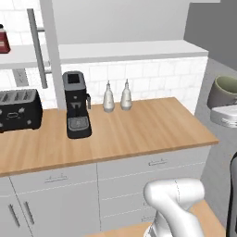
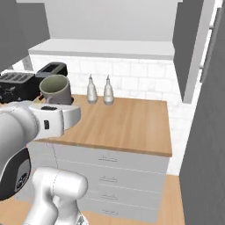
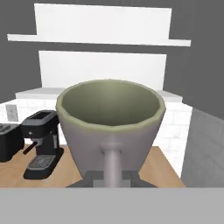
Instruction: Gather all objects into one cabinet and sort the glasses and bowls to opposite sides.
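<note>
Overhead, a long white shelf [image 1: 134, 50] ran above the wooden bench [image 1: 139, 129], which had white drawers under its front edge; a black toaster [image 1: 18, 110] stood at the bench's left end, close to the back wall; just to its right stood a black coffee machine [image 1: 76, 104], nearer the middle of the bench's depth; a grey mug [image 3: 109, 127] with a dull green inside hung in the air off the bench's right end, upright, its handle turned toward the hand; the gripper [image 3: 112, 177] had its jaws pressed together on that handle, pinching it; two small white bottles [image 1: 116, 96] stood side by side against the back edge, right of the coffee machine and well apart from the mug; a red vessel [image 1: 3, 41] sat on the shelf's left end, cut by the picture's edge.
</note>
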Tool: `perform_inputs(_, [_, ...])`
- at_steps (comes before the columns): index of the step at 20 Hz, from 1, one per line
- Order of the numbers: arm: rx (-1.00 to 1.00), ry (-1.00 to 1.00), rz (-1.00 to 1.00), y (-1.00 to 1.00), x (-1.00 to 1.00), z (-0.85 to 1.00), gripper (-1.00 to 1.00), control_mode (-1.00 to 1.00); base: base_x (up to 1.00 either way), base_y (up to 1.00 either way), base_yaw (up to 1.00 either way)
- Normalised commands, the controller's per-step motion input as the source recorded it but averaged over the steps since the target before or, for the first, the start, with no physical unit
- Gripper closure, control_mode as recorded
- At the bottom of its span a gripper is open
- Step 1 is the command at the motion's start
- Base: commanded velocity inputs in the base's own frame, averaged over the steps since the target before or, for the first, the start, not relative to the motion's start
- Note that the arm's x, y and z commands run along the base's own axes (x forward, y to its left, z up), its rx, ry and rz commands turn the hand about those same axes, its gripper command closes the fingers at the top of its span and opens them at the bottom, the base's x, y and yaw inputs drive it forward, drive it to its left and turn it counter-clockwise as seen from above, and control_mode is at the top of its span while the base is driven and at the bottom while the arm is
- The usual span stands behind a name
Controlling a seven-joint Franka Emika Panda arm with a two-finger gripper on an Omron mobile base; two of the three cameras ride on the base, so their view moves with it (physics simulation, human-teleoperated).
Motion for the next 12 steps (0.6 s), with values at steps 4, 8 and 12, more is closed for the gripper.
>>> perform_inputs(4, [0.00, 0.00, 0.00, 0.00, 0.00, 0.00, 1.00, 1.00, -1.00, 0.00, 0.00])
perform_inputs(8, [0.00, 0.00, 0.00, 0.00, 0.00, 0.00, 1.00, 1.00, -0.95, 0.15, 0.00])
perform_inputs(12, [0.00, 0.00, 0.00, 0.00, 0.00, 0.00, 1.00, 1.00, -0.96, 0.44, 0.00])
